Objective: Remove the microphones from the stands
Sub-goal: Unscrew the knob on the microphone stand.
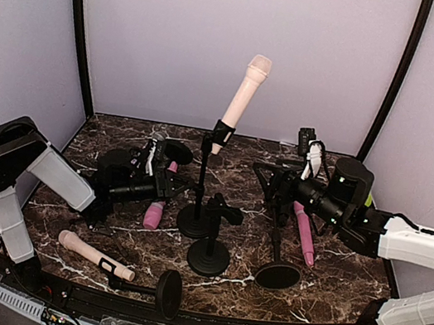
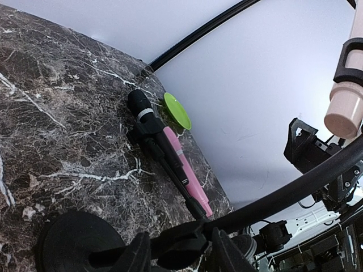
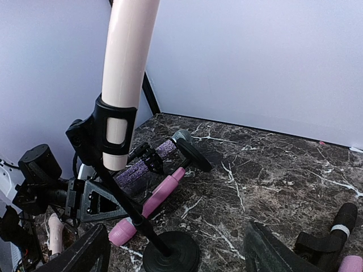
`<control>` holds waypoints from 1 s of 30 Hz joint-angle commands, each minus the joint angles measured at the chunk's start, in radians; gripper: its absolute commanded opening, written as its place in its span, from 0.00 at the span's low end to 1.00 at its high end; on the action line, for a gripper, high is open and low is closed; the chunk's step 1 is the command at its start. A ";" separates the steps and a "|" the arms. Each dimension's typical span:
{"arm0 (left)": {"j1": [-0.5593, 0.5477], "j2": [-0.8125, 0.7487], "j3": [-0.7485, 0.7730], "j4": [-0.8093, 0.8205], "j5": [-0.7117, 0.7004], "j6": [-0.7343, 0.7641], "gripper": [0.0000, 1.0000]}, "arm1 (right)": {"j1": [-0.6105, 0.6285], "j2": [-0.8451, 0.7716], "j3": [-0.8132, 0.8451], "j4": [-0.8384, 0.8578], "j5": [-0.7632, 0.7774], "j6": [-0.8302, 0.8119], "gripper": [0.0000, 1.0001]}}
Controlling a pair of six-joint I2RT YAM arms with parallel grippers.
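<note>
- The black clip (image 1: 222, 134) at the top of the upright stand (image 1: 199, 185) holds the microphone (image 1: 242, 95). It clasps the body near its lower end, and the butt pokes out just below the clip.
- At the front left of the desk (image 1: 332, 271), a toppled stand (image 1: 146, 288) carries a cream microphone (image 1: 88, 251) in its own clip, lying flat.
- On the right, another toppled stand (image 1: 277, 257) has a black microphone (image 1: 303, 235) clipped to it, also lying on the marble.
- In the right wrist view, a purple glitter microphone (image 3: 142, 165) sits in a clip on a third fallen stand.
- The task's microphone is a smooth, pale cream-pink tube, and its rounded grille head is the same colour.
- It stands mid-desk, the highest thing in the scene, with its upper half showing against the back wall (image 1: 238, 40).
- Its long axis runs steeply upward, head at the top. In the top view it leans to the right and away from the arms. In the right wrist view it rises nearly vertical and runs out of frame.
- The left gripper (image 2: 181, 246) sits low at the upright stand's pole, one finger on each side of it and drawn in narrow. I cannot tell whether they are pressing on it.
- The right gripper (image 3: 176, 232) is released, its fingers spread wide with nothing between them. It faces the stand from the right and is clear of the microphone.
</note>
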 commanded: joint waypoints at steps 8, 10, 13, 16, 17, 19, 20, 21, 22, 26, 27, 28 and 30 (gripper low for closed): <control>0.004 0.021 0.036 0.057 0.021 0.006 0.37 | -0.004 -0.006 0.001 0.011 -0.004 -0.006 0.82; 0.004 0.026 0.038 0.060 0.022 0.006 0.35 | -0.004 -0.006 0.003 0.007 -0.004 -0.009 0.82; 0.003 0.029 0.040 0.063 0.026 0.005 0.30 | -0.004 -0.005 0.005 0.006 -0.005 -0.010 0.82; 0.004 0.027 0.037 0.065 0.029 0.004 0.27 | -0.004 -0.002 0.007 0.006 -0.006 -0.010 0.82; 0.004 0.025 0.033 0.066 0.028 0.004 0.25 | -0.004 0.001 0.008 0.005 -0.006 -0.009 0.82; 0.005 0.023 0.027 0.065 0.028 0.003 0.22 | -0.004 0.004 0.010 0.004 -0.009 -0.009 0.82; 0.004 0.019 0.025 0.063 0.028 0.002 0.22 | -0.004 0.006 0.011 0.003 -0.010 -0.010 0.82; 0.004 0.015 0.020 0.062 0.028 0.000 0.20 | -0.004 0.007 0.011 0.003 -0.010 -0.010 0.82; 0.005 0.013 0.018 0.061 0.027 -0.001 0.18 | -0.004 0.009 0.011 0.004 -0.010 -0.010 0.82; 0.005 -0.001 0.008 0.051 0.022 -0.009 0.16 | -0.004 0.009 0.011 0.005 -0.010 -0.008 0.82; 0.006 -0.006 0.008 0.047 0.022 -0.013 0.15 | -0.004 0.009 0.011 0.004 -0.010 -0.008 0.82; 0.006 -0.009 0.010 0.035 0.022 -0.015 0.14 | -0.004 0.008 0.010 0.004 -0.010 -0.008 0.82; 0.004 -0.020 0.018 0.004 0.020 -0.022 0.12 | -0.004 0.006 0.008 0.004 -0.007 -0.007 0.82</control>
